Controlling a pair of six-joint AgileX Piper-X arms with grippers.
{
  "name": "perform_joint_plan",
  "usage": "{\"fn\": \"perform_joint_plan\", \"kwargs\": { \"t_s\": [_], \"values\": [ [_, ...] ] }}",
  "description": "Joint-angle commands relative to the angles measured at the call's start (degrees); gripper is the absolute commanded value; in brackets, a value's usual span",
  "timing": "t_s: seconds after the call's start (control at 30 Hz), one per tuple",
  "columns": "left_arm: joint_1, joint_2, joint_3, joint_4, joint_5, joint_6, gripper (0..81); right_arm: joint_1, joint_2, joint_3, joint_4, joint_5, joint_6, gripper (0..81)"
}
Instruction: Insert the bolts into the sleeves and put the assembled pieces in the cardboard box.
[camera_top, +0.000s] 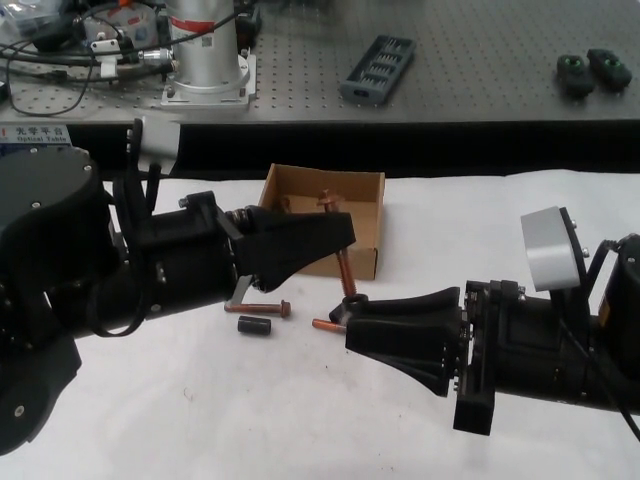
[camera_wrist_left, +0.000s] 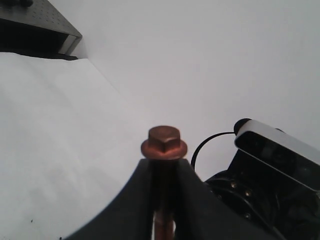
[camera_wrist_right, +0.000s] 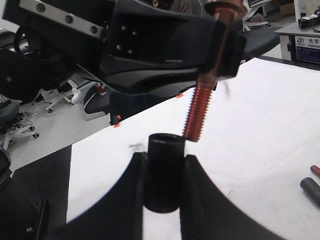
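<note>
The copper bolt (camera_wrist_left: 164, 142) is clamped head-up in the left end effector (camera_wrist_left: 163, 170), and its threaded tip is held right at the rim of the black sleeve (camera_wrist_right: 164, 150), which is pinched tight by the right end effector (camera_wrist_right: 162, 172). Both are held over the white-covered bench (camera_top: 300, 420), just in front of the cardboard box (camera_top: 362, 262). A loose bolt (camera_top: 265, 307) and a spare sleeve (camera_top: 255, 326) are seen lying side by side on the sheet. Behind, a perforated metal table (camera_top: 480, 60) is loaded with a dark case (camera_top: 377, 68).
</note>
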Motion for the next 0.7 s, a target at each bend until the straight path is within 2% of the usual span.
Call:
{"fn": "perform_joint_plan", "kwargs": {
  "t_s": [0.0,0.13,0.67],
  "values": [
    [-0.05,-0.21,-0.47,-0.69,0.68,1.36,0.6,-0.44,-0.01,-0.12,-3.44,2.85,3.72,5.1],
    [-0.05,-0.21,-0.47,-1.19,2.38,0.79,0.6,-0.44,-0.01,-0.12,-2.95,3.10,3.59,5.1],
    [-0.05,-0.21,-0.47,-1.19,1.59,-0.44,0.6,-0.44,2.68,-0.22,-2.03,3.10,3.47,5.1]
  ]
}}
